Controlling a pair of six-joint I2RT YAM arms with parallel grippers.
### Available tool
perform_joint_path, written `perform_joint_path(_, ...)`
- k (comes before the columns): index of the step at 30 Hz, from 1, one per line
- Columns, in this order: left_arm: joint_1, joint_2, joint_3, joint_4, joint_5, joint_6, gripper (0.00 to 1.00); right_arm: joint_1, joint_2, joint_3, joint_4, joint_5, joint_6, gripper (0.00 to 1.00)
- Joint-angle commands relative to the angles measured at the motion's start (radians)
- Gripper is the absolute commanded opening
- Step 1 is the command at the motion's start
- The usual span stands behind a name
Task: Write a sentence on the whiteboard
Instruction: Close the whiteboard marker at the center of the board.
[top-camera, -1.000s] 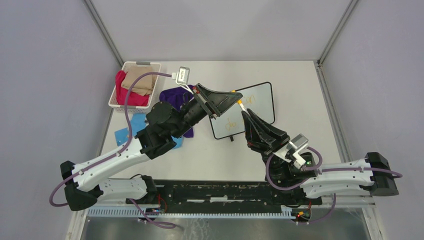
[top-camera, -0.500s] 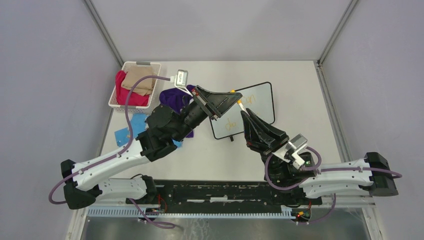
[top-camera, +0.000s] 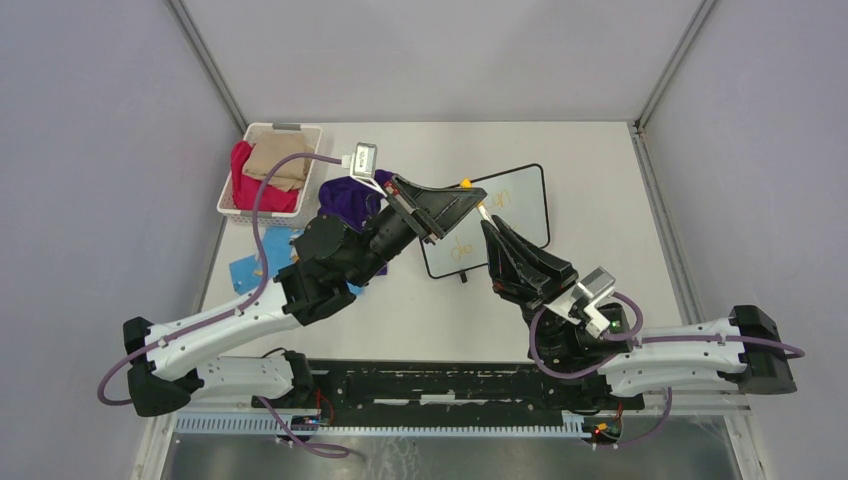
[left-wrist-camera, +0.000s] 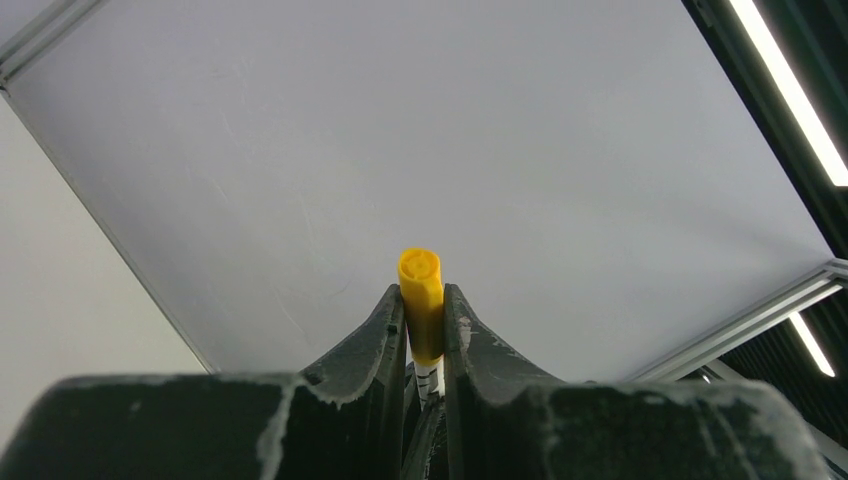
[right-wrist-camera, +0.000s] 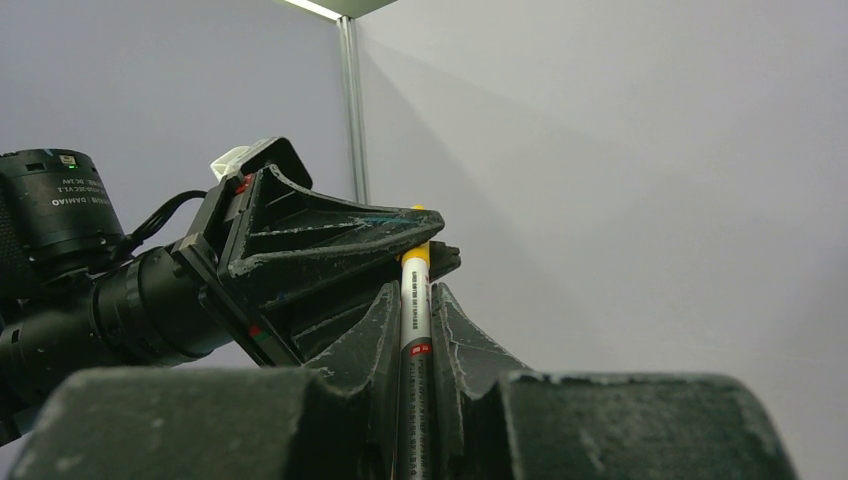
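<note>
The whiteboard lies flat at mid-table, with the yellow sentence partly showing beside the arms. A white marker with a yellow cap hangs above the board's left half. My left gripper is shut on the yellow cap; in its own view the left gripper points at the grey wall. My right gripper is shut on the marker's barrel, which runs up between the right gripper's fingers into the left jaws. Cap and barrel look joined.
A white basket holding red and tan cloths stands at the back left. A purple cloth and a blue cloth lie under the left arm. Grey walls enclose the table.
The left forearm has shifted slightly toward the front. Both grippers and the marker between them stay almost where they were.
</note>
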Motion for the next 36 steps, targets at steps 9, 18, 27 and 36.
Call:
perform_joint_path(9,-0.096,0.024,-0.034,-0.076,0.234,0.068,0.02,-0.041,0.024,0.095,-0.060,0.040,0.007,0.00)
perform_joint_path(18,-0.096,-0.012,-0.042,-0.086,0.178,0.082,0.28,-0.042,0.011,0.091,-0.074,0.033,0.014,0.00)
perform_joint_path(27,-0.094,-0.068,-0.046,-0.125,0.057,0.106,0.70,-0.042,-0.028,0.072,-0.101,0.025,0.040,0.00)
perform_joint_path(36,-0.042,-0.112,0.050,-0.184,-0.022,0.206,0.87,-0.042,-0.097,0.044,-0.193,-0.059,0.121,0.00)
